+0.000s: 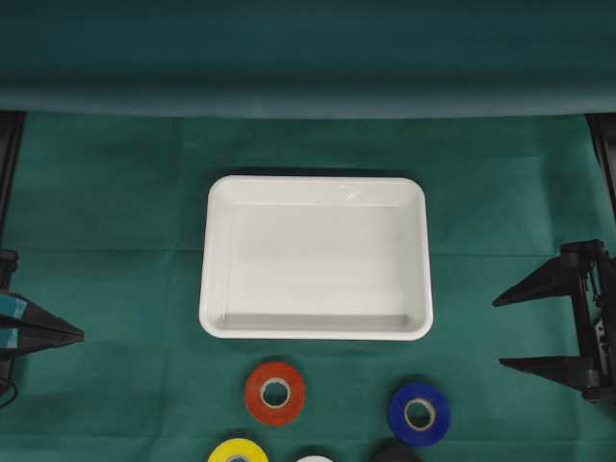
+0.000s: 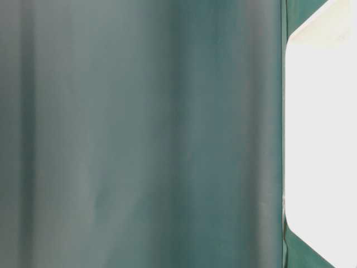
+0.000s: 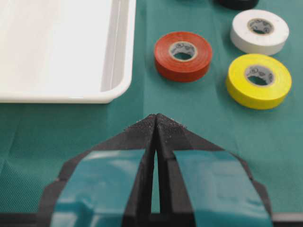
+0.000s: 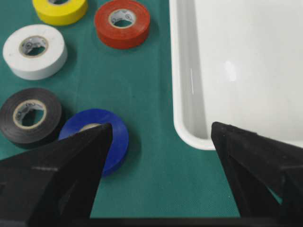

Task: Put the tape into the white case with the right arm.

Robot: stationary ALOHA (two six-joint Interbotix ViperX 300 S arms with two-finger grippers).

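Seemed stiff and glossy, the empty white case [image 1: 316, 258] at frame centre, then spread wide and empty the right gripper [image 1: 545, 327] at right edge, then light, rigid, best pinched across its rim, the blue tape [image 1: 420, 413] lower right.

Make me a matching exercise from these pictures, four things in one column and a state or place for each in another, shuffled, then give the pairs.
Column one:
1. white case
2. left gripper
3. right gripper
4. blue tape

Column two:
A. fingers pressed together
B. fingers spread wide
C. holds nothing
D. on the green cloth, nearest the right gripper

Pairs: 1-C, 2-A, 3-B, 4-D
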